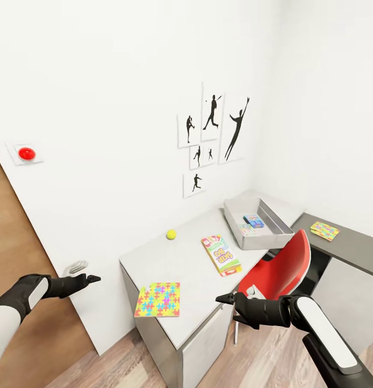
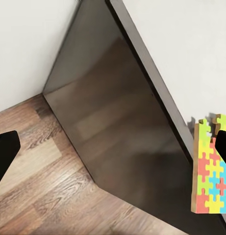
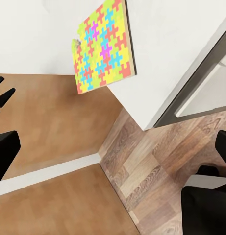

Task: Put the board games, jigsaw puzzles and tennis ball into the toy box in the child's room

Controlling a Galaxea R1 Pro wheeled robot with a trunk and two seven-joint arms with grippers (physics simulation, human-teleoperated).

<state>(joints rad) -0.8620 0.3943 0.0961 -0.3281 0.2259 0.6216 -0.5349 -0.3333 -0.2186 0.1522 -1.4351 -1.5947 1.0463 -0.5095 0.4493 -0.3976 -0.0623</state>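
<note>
Starting at the left of the head view, the left gripper (image 1: pixel 94 279) hangs over the floor beside the table (image 1: pixel 192 318), its fingers apart and holding nothing. In the left wrist view its dark fingertips (image 2: pixel 5 154) stand wide, with a jigsaw corner (image 2: pixel 211 169) at the desk edge.

Next on the grey-white top lies 1 jigsaw puzzle (image 1: pixel 158 299), flat near the front edge and close to the left end. Judged thin, light and fairly stiff; little to pinch from above, so the edge nearest the desk rim looks the best hold. The right wrist view shows the same square (image 3: pixel 104 46) near the desk edge.

The tennis ball (image 1: pixel 171 234) sits farther back toward the wall. Judged light, slightly springy and liable to roll; take it across the middle.

The SKIP-BO board game (image 1: pixel 221 254) lies flat mid-table. Its lettering reads "SKIP-BO"; smaller print is too fine to read. Judged a rigid, smooth carton, best gripped across its short width at an edge.

The right gripper (image 1: pixel 228 302) hovers off the table front, by the red chair (image 1: pixel 281 269), fingers spread and empty.

The toy box (image 1: pixel 236 226) stands at the table's far right end, already holding a blue box (image 1: pixel 254 220) and another small printed item; labels unreadable.

A second jigsaw puzzle (image 1: pixel 324 230) rests on the dark grey cabinet (image 1: pixel 348 250), well apart from the bin.
</note>
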